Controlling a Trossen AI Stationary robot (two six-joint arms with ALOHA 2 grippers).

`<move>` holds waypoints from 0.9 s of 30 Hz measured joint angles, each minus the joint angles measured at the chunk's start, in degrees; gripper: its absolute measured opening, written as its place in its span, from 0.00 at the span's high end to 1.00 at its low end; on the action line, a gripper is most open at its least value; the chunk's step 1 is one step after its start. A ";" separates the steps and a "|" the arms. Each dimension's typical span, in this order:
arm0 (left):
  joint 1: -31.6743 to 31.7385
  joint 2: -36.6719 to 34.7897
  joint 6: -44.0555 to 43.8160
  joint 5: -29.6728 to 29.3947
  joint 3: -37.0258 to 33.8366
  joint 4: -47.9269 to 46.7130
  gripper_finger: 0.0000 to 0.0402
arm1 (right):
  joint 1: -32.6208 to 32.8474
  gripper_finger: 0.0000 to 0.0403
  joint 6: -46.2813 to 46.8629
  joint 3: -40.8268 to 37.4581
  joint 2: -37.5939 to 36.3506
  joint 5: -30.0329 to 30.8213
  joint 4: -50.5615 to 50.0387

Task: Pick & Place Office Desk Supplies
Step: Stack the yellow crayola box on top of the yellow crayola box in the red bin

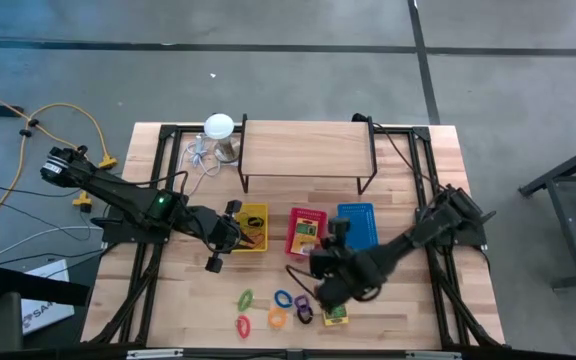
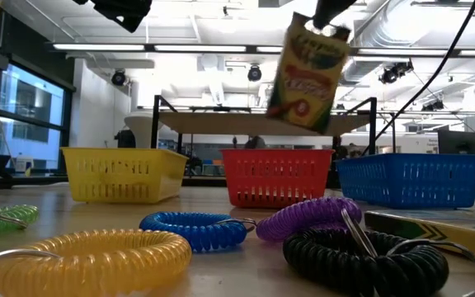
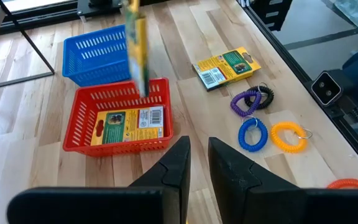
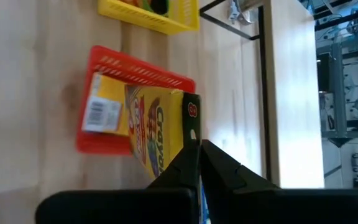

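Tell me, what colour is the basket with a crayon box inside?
Red basket; the left wrist view shows it best.

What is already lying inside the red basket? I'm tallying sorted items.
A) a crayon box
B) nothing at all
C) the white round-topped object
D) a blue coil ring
A: the left wrist view shows a yellow-and-green crayon box lying flat in the red basket, while the right gripper holds a second crayon box in the air above it.
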 joint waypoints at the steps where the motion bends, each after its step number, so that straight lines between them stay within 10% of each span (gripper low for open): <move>1: 0.00 0.02 0.00 0.00 0.00 0.00 0.87 | -0.84 1.00 -1.34 0.00 0.00 -0.02 0.71; 27: 0.00 0.01 0.00 0.00 0.00 0.01 0.87 | -14.37 1.00 -9.79 0.00 0.07 -5.03 6.15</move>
